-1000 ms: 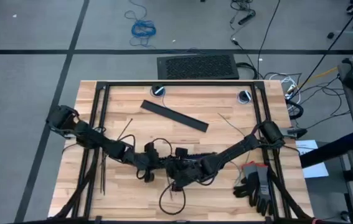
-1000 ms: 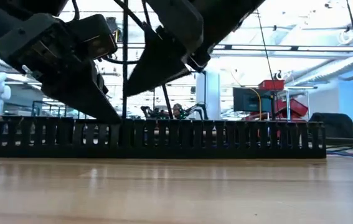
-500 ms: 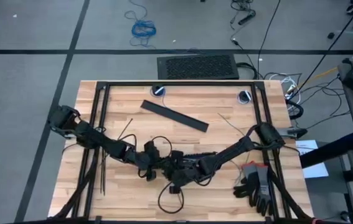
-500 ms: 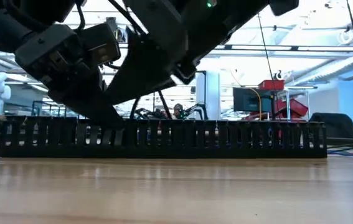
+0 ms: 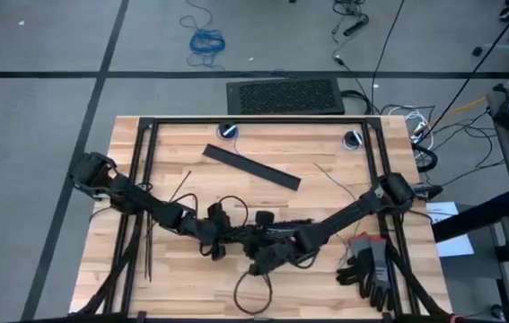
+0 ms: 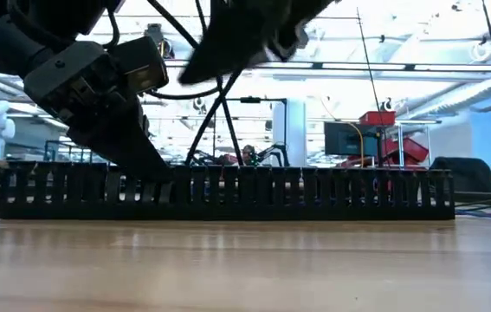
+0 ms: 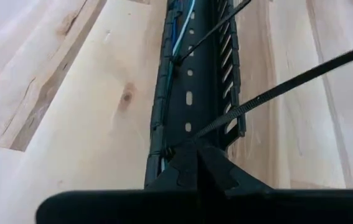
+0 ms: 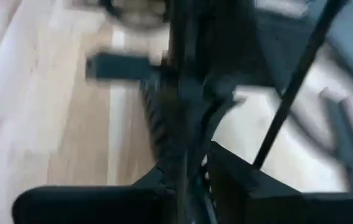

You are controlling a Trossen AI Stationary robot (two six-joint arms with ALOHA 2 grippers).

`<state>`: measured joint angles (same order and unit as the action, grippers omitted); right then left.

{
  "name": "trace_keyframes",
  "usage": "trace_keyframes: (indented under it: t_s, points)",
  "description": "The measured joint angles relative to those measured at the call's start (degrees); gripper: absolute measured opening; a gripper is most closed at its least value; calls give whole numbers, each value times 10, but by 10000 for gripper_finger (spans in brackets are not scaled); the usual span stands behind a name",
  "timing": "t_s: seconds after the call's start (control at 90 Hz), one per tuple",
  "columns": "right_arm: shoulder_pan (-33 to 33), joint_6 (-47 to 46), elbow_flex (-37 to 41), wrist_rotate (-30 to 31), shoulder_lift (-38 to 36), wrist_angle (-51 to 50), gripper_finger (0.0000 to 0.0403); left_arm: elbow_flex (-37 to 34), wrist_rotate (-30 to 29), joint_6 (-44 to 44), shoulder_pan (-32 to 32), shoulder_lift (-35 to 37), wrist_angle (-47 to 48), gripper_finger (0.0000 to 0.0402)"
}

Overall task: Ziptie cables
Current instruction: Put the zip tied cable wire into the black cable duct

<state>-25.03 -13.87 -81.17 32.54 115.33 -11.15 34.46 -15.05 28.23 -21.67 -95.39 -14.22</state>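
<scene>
Working close together over the slotted bar (image 6: 228, 192) near the table's (image 5: 326, 144) middle, both arms crowd one spot, and that is the main risk. The left gripper (image 7: 195, 163) has its fingers pinched shut on a ziptie (image 7: 301, 78) at the bar's near end, the strip running off diagonally across the channel. A second ziptie (image 7: 210, 30) crosses farther along, near where the cables (image 7: 177, 40), blue and pale, lie inside the channel. If the left gripper pulls sideways, the light bar could slide or tip, spilling the cables out of their slots. The strip could also slip from the pinch before it is threaded.

The right gripper (image 6: 245, 35) hangs raised above the bar; its wrist view is smeared, so whether its fingers are parted or closed cannot be told, nor whether the dark strip beside them is held. From overhead, the two wrists hide the bar's middle. Spare zipties (image 5: 149, 242) lie toward the table's left edge.
</scene>
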Motion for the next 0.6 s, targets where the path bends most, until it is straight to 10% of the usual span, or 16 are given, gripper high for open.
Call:
trace_keyframes:
  t_s: [0.6]
  points:
    - [6, -18, 0, -27, 35, 0, 27, 0, 4, 0, 0, 0, 0, 1]
